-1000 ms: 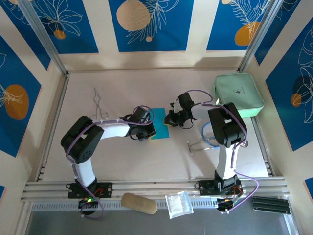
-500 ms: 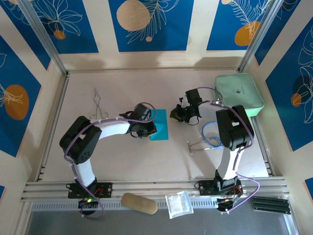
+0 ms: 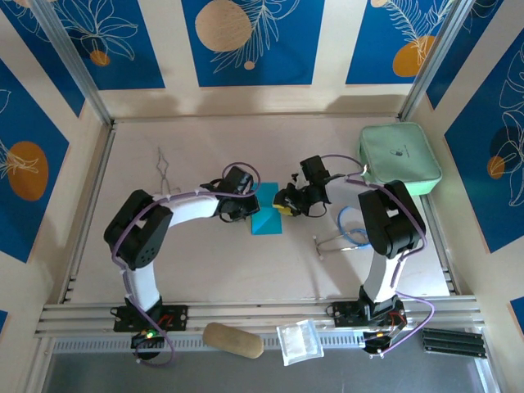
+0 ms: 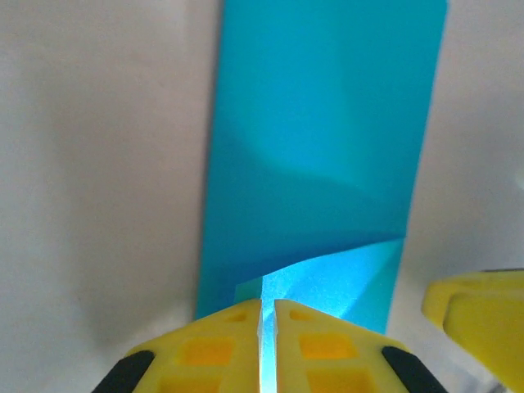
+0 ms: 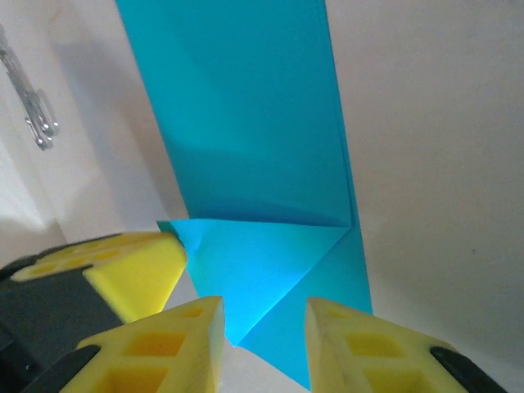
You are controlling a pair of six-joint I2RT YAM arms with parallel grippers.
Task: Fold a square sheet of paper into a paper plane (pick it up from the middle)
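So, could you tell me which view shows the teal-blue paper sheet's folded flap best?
The right wrist view: the teal-blue paper sheet is close, its triangular flap clearly outlined. Left wrist shows part of the flap; top external shows the sheet tiny.

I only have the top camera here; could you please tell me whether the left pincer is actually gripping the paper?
Observer: Yes. Its wrist view shows the left pincer closed to a thin slit on the paper's raised edge.
Operator: And the right one?
Observer: The right pincer stands open, with the tip of a folded triangular flap in the gap.
Operator: Is that fold clean?
Observer: Its crease runs diagonally across the strip.
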